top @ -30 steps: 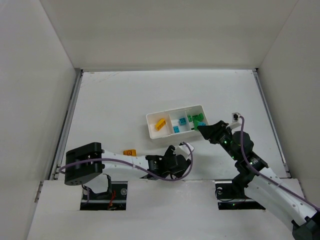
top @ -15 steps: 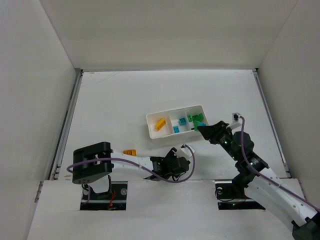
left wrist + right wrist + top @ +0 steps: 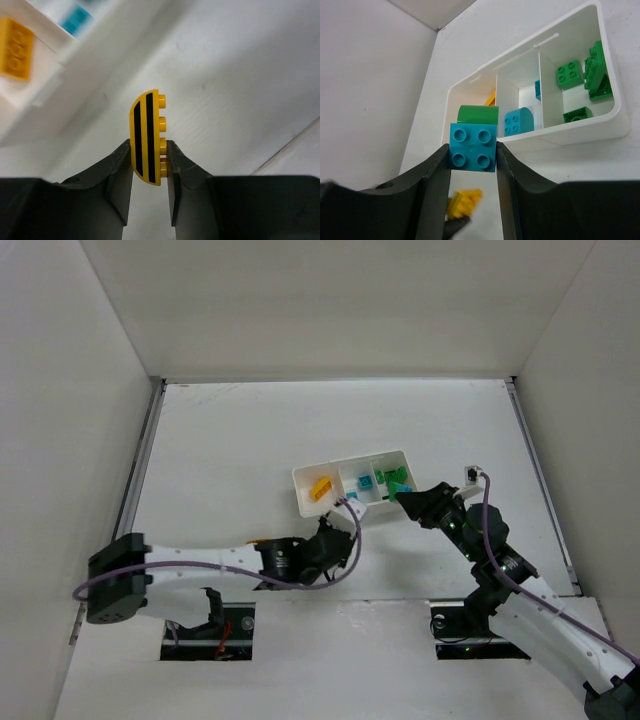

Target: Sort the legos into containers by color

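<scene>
A: From above, what's the setting?

B: A matte white table (image 3: 250,440) boxed in by plain white walls (image 3: 340,300). Near the middle sits a small white rectangular plastic tray (image 3: 349,462), three compartments in a row: one orange-yellow studded brick (image 3: 321,487) in the left one, cyan-blue studded bricks (image 3: 365,483) in the middle, green studded bricks (image 3: 397,477) in the right.

A: And the arms?

B: The left gripper (image 3: 338,525) is just beside the tray's near wall, toward its left end; the right gripper (image 3: 402,496) is at the tray's near right corner. What they hold is too small to tell here.

A: Left wrist camera?

B: Jaws nearly closed, pinching the lower end of an orange-yellow half-round plastic brick (image 3: 148,145) with two black stripes, studs facing right, the table behind it. The tray lies upper left, blurred.

A: Right wrist?

B: Jaws partly closed, clamped on either side of a cyan-blue square four-stud plastic brick (image 3: 472,147). A green rounded plastic piece (image 3: 478,114) shows just above it; whether joined, I cannot tell. The tray lies beyond, up and to the right.
</scene>
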{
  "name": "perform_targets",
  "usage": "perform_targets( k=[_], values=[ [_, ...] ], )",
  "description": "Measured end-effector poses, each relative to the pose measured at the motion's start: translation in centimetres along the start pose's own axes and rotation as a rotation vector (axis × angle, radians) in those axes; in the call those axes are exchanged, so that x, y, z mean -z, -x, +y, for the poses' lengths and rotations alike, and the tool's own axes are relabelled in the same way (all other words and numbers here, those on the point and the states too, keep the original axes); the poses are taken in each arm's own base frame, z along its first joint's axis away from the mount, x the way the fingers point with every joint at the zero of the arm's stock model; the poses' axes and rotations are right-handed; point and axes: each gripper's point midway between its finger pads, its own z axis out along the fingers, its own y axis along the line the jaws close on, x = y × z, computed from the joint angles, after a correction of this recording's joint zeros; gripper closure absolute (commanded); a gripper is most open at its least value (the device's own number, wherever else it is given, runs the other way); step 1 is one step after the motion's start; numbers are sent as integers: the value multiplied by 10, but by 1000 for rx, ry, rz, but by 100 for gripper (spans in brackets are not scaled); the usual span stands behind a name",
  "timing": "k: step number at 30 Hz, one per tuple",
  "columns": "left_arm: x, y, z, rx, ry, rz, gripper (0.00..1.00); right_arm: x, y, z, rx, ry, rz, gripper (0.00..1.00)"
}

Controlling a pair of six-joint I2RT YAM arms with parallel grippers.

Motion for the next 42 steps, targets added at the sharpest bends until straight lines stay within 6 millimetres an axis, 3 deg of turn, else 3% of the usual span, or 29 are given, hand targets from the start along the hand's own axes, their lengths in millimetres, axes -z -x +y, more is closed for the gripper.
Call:
perform_targets(
  k=[4, 7, 9, 11, 15, 19, 23, 26, 31, 37, 42],
  values=[
    [19, 74, 53, 228, 82, -209, 86, -1, -1, -1, 0, -5, 3, 73],
    [16, 98, 102, 355, 193, -281, 85, -2, -3, -3, 0, -10, 9, 73],
    [3, 99, 130, 402, 266, -269, 85, -2, -6, -5, 1, -15, 16, 73],
    [-13, 93, 144, 420, 303, -230, 80, -1, -8, -7, 2, -19, 22, 73],
    [-44, 72, 157, 435, 328, -131, 58, -2, -12, -7, 3, -16, 32, 73],
    [-50, 66, 159, 454, 323, -107, 48, -5, -16, -8, 2, -21, 47, 73],
    [-40, 81, 153, 494, 287, -155, 48, -11, -27, -10, 1, -33, 84, 74],
    [-23, 100, 137, 564, 216, -232, 48, -16, -37, -9, -9, -34, 115, 74],
    [2, 116, 98, 763, 16, -338, 43, -26, -42, 10, -55, 22, 136, 74],
    [-1, 104, 85, 1003, -118, -337, 39, -37, -37, 39, -140, 124, 144, 74],
    [-5, 116, 77, 1161, -238, -360, 38, -40, -33, 56, -198, 185, 143, 73]
  ],
)
